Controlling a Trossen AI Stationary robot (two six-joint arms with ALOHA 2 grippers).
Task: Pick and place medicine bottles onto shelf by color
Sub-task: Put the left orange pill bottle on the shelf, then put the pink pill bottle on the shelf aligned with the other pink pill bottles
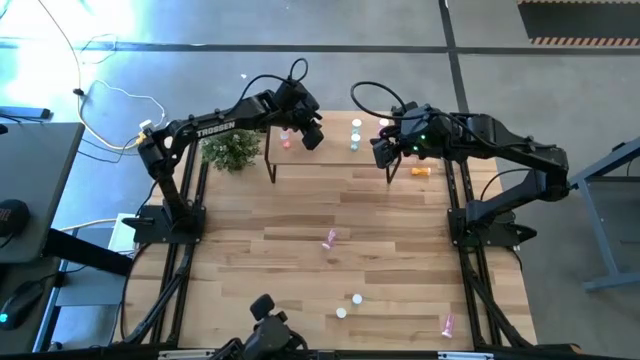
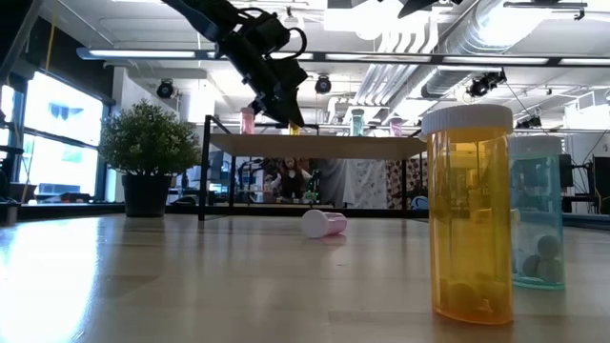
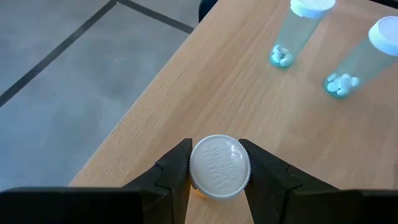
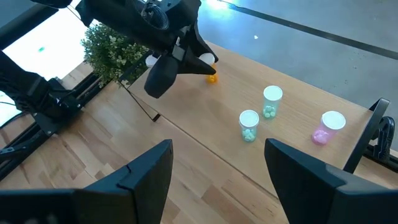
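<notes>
The shelf (image 1: 330,165) stands at the table's far side. My left gripper (image 1: 312,135) hangs over its left part, shut on an orange medicine bottle with a white cap (image 3: 219,167), also in the right wrist view (image 4: 211,76). On the shelf stand a pink bottle (image 1: 285,138), two pale green ones (image 4: 249,126) (image 4: 272,102) and another pink one (image 4: 326,128); an orange one (image 1: 422,171) lies by its right end. My right gripper (image 4: 217,180) is open over the shelf's right part, with nothing between its fingers. My left gripper pinches the orange bottle's white cap (image 3: 198,165) by its rim, one finger on each side. The fingers slant down from the table's left. The bottle hangs roughly upright below them, over the shelf's left part; whether its orange bottom (image 4: 212,79) touches the shelf top I cannot tell.
A potted plant (image 1: 232,150) stands left of the shelf. A pink bottle (image 1: 330,238) lies mid-table. Near the front edge stand two bottles (image 1: 356,298) (image 1: 342,313), and a pink one (image 1: 447,323) lies at the front right.
</notes>
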